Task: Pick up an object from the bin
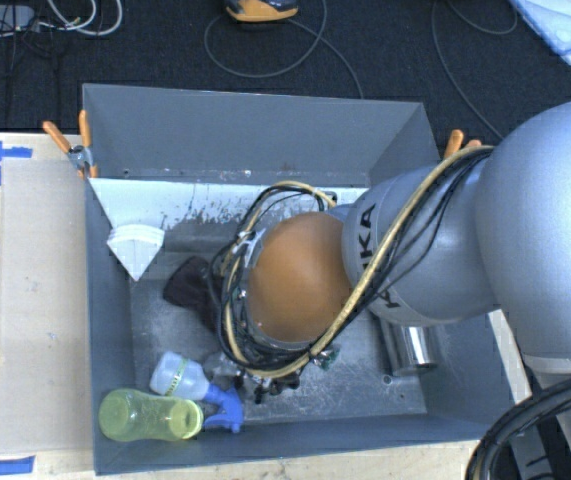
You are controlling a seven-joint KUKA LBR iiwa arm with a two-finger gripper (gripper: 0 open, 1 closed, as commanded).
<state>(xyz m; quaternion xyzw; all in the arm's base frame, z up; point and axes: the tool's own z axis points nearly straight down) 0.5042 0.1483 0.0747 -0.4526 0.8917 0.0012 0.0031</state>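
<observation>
A yellow-green bottle (150, 415) is seen lying on its side in the bin (265, 133), its long axis running left to right along the near wall. All other places are given from it. The gripper (255, 383) is lowered to the floor just beyond the bottle's right end and slightly farther from the near wall, under the arm's orange wrist cover (295, 276). Whether the gripper is open or closed cannot be told, since it is hidden by the wrist and its cables.

The thing nearest the gripper is a small blue spray head (223, 408), found touching or almost touching the bottle's right end. Its long axis is set aslant to the bottle, and one end is pointed towards the near wall. It cannot be told whether it is gripped.

One of each thing is counted, five in all. A pale translucent small bottle (178, 375), the one with the blue spray head, is laid just behind the yellow-green one, also on its side. A black lump (193, 286) is seen farther back, and a white paper cone (135, 248) beyond that, pointing down towards the bottle. A metal cylinder (410, 350) is placed well off to the right, partly covered by the arm
</observation>
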